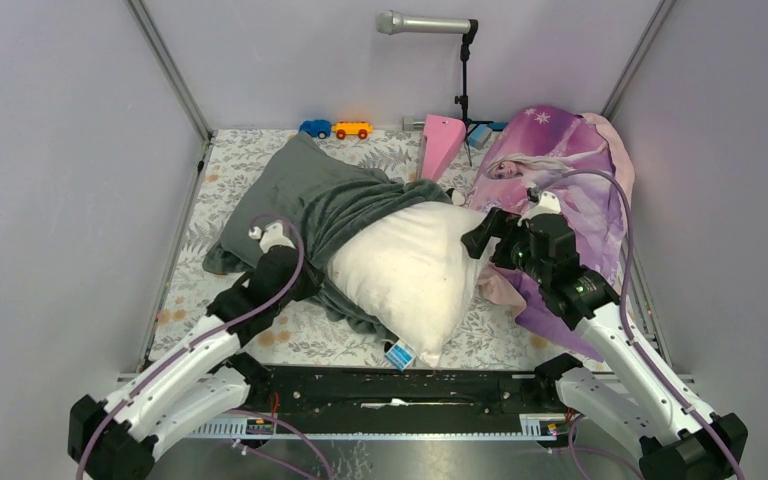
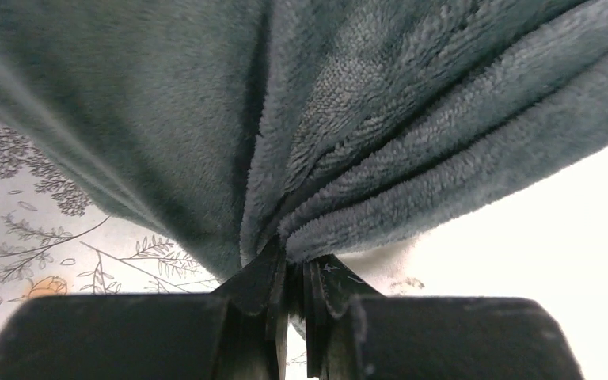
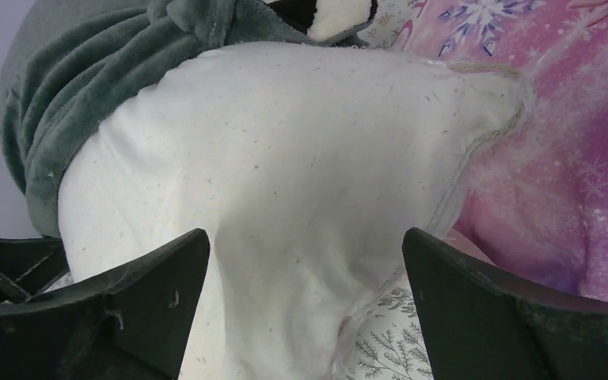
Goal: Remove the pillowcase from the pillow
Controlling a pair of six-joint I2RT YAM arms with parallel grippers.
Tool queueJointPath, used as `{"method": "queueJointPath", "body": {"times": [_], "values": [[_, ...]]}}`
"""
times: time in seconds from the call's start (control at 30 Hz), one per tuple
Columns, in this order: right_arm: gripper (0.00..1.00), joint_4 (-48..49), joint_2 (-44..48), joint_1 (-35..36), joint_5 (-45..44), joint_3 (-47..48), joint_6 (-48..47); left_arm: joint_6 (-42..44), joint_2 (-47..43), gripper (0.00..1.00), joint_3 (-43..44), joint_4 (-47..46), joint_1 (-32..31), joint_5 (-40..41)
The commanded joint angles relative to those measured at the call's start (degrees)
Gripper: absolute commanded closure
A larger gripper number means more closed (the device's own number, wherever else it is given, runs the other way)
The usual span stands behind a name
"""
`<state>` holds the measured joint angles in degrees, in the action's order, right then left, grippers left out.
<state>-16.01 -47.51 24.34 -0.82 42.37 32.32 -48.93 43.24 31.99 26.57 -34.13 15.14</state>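
The white pillow (image 1: 410,270) lies mid-table with its near half bare. The dark grey-green plush pillowcase (image 1: 315,200) covers its far left end and bunches around it. My left gripper (image 1: 305,283) is shut on a gathered fold of the pillowcase (image 2: 348,142) at the pillow's left edge; the fabric pulls taut from its jaws (image 2: 297,265). My right gripper (image 1: 480,240) is open at the pillow's right corner. In the right wrist view the gripper (image 3: 305,245) has the bare pillow (image 3: 285,158) between its spread fingers, with the pillowcase (image 3: 87,87) behind at the left.
A purple-pink princess-print fabric (image 1: 570,190) lies heaped at the right, under my right arm. Toy cars (image 1: 338,129), a pink wedge (image 1: 442,145) and a microphone stand (image 1: 463,90) stand at the back. A small blue-white box (image 1: 398,354) lies at the pillow's near corner.
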Motion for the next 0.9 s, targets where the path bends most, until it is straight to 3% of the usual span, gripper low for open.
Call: {"method": "queueJointPath", "body": {"times": [0.0,0.13,0.3,0.53,0.73,0.87], "values": [[0.00,3.5,2.2,-0.3,0.6,3.1,-1.8,2.9,6.2,0.98,-0.4,-5.2,0.6,-4.8],[0.00,5.4,1.9,-0.3,7.6,4.9,-3.8,3.6,11.0,0.99,-0.6,-7.8,0.6,-8.4],[0.00,3.6,-4.5,1.3,12.6,9.5,-4.3,3.6,10.3,0.99,-1.9,-11.7,0.5,-9.3],[0.00,4.0,-10.4,20.0,3.4,15.2,-13.2,5.4,6.9,0.99,-3.2,-12.1,0.6,-6.6],[0.00,-3.9,-17.3,32.1,-8.2,17.7,-22.3,5.9,5.6,1.00,-3.2,-11.2,0.6,-3.1],[0.00,-7.2,-18.1,34.8,-5.0,14.6,-24.9,6.1,5.2,1.00,-3.6,-11.9,0.6,-2.8]]}}
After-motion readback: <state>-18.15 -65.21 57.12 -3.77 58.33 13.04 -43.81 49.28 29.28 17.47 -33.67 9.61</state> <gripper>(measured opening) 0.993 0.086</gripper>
